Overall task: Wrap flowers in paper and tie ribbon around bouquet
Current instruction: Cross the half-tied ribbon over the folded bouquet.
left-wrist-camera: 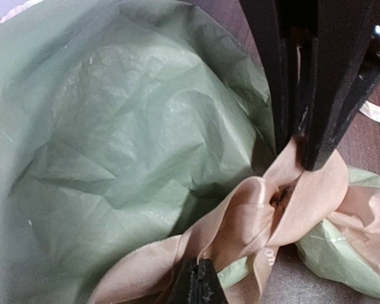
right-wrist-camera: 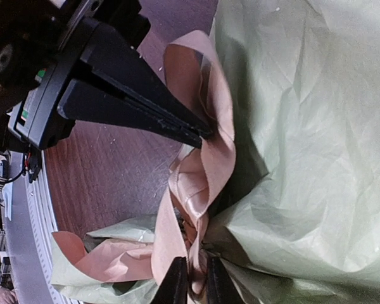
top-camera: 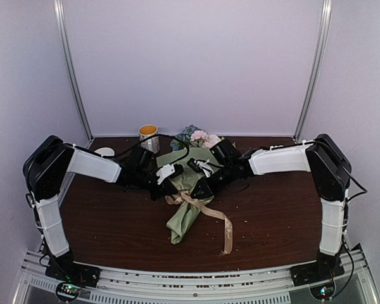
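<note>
The bouquet [top-camera: 189, 190] lies in the middle of the table, a cone of sage-green paper [left-wrist-camera: 114, 126] with pink and white flowers [top-camera: 201, 137] at its far end. A beige ribbon [top-camera: 209, 212] is looped round its waist, one tail trailing to the front right. My left gripper [left-wrist-camera: 199, 278] is shut on a fold of ribbon [left-wrist-camera: 253, 215] beside the knot. From the other side, my right gripper [right-wrist-camera: 192, 282] has another ribbon loop [right-wrist-camera: 199, 171] between nearly closed fingers. Both grippers meet over the cone's waist, the left gripper [top-camera: 176, 185] and the right gripper [top-camera: 196, 190] close together.
A mug [top-camera: 149, 136] stands at the back of the table, left of the blooms. A small white object [top-camera: 104, 152] lies at the back left. The dark wooden table [top-camera: 285, 215] carries scattered crumbs. The ribbon's long tail ends near the front edge.
</note>
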`<state>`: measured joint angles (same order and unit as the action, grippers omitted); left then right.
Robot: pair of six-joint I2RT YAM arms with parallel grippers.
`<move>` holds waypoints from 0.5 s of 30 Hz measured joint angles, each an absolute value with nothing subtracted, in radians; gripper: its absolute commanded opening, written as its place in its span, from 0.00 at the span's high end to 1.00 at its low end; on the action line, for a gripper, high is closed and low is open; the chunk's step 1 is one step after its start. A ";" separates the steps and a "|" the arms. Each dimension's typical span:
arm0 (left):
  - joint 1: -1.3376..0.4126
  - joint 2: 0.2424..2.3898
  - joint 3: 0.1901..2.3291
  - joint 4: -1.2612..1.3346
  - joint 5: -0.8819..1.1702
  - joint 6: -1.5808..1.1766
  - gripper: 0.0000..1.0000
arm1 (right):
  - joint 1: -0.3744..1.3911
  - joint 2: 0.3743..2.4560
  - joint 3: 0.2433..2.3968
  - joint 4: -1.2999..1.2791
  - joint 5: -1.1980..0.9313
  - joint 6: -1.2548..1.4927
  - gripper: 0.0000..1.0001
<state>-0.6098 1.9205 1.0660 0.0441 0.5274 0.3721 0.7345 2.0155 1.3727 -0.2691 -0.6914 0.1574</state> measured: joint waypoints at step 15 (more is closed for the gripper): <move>-0.610 1.872 1.008 0.044 0.529 0.372 1.00 | 0.733 2.016 1.373 -0.268 -0.690 0.170 0.88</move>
<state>-0.6098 1.8725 1.0084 0.0441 0.5293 0.3717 0.7326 2.0155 1.3731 -0.2680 -0.6895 0.1696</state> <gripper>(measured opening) 0.007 0.084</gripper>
